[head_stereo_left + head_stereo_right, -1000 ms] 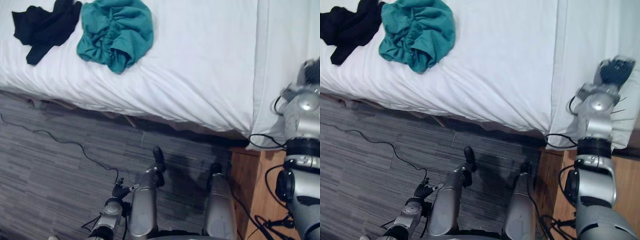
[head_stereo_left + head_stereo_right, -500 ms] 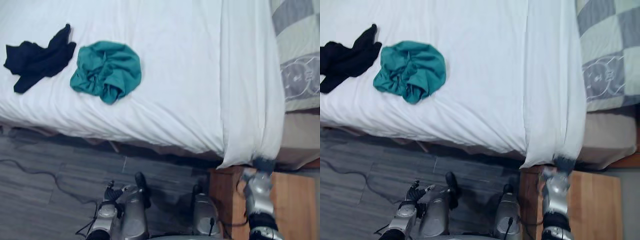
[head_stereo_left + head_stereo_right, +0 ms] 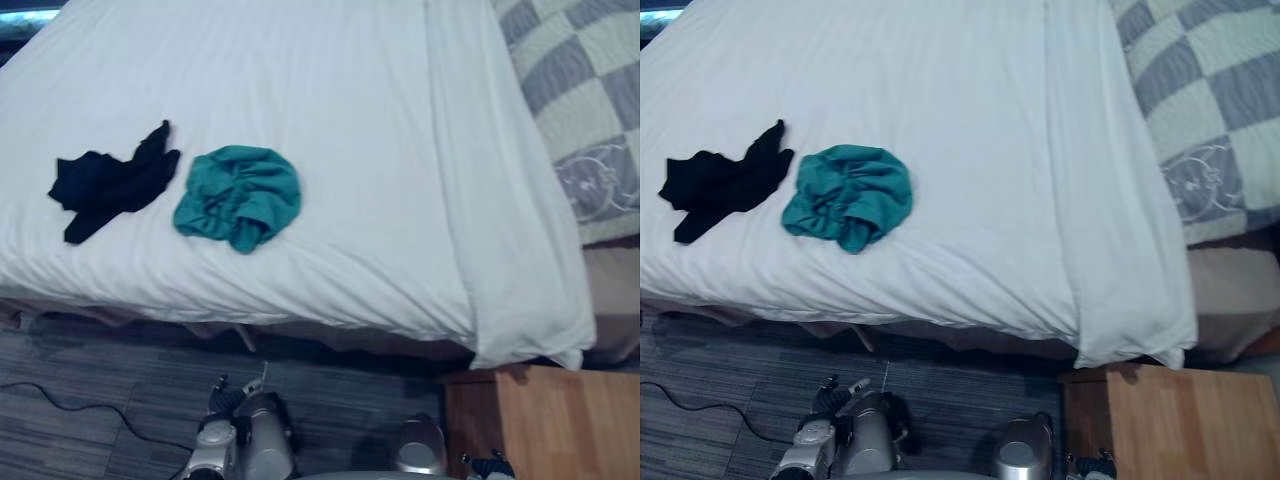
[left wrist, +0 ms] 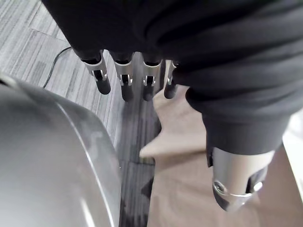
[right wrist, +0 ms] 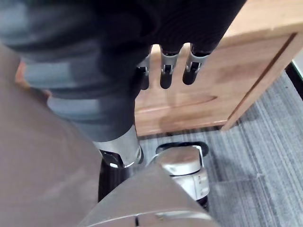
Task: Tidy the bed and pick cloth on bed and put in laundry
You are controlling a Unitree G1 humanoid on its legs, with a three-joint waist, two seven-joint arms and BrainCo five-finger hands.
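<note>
Low beside white bed point(image 3: 330, 90), left hand point(image 4: 124, 78) and right hand point(image 5: 166, 66) hang, fingers point(image 4: 147, 80) straight.

Crumpled teal cloth point(image 3: 238, 196) beside black cloth point(image 3: 112, 183) on bed point(image 3: 340, 120).

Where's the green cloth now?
In the left eye view the teal cloth lies on the white bed, left of centre, just right of the black cloth.
</note>
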